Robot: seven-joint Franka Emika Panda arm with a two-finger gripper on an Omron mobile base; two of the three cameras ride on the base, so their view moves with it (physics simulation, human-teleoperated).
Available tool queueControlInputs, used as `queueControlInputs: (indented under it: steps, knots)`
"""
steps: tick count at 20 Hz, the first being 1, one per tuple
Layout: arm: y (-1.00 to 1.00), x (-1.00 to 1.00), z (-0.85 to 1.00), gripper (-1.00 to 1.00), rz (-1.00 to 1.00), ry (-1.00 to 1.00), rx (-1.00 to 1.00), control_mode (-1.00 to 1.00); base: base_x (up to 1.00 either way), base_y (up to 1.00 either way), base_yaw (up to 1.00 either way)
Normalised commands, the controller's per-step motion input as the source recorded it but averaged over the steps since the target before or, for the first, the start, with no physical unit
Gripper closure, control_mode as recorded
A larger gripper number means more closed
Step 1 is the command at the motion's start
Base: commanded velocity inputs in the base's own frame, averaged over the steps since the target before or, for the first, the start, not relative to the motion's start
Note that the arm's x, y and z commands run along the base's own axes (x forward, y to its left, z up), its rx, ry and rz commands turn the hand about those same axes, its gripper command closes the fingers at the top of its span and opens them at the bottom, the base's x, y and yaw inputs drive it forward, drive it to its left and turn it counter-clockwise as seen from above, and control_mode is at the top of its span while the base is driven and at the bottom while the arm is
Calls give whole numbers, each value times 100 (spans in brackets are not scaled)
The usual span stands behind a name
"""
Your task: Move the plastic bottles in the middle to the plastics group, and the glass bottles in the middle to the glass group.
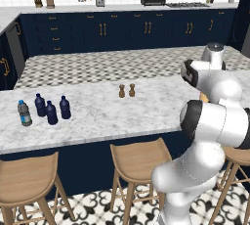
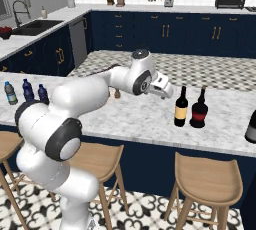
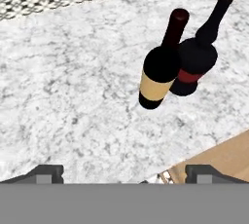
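Wooden stools (image 2: 207, 179) line the near side of the marble island counter (image 2: 145, 119), closest to the base cameras. Much of the robot's own arm blocks the counter's right part in the left base view. In the hand view the gripper (image 3: 124, 172) shows just two dark fingertips (image 3: 46, 172) set far apart with nothing between them: it is wide and empty, raised above bare marble.

On the right, the tan-labelled wine bottle (image 2: 181, 106) stands upright just beside the squat red-labelled bottle (image 2: 199, 109); whether they touch is unclear. A dark object (image 2: 251, 124) is cut off at the right edge. On the far left, three small navy bottles (image 1: 51, 110) cluster next to the clear water bottle (image 1: 24, 113). Two brown shakers (image 1: 126, 91) stand mid-counter. Open marble lies between both groups.
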Motion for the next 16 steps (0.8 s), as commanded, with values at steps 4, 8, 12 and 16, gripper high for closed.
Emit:
queueControlInputs:
  steps: [4,8,12,16]
  knots:
    - [64,-89,0,-100,19,0,0,-100,0,0,0]
    - [75,-91,21,-100,18,-5,0,-100,0,0,0]
    - [69,-79,49,-100,21,-12,0,-100,0,0,0]
    - [60,-70,49,-100,27,-5,0,-100,0,0,0]
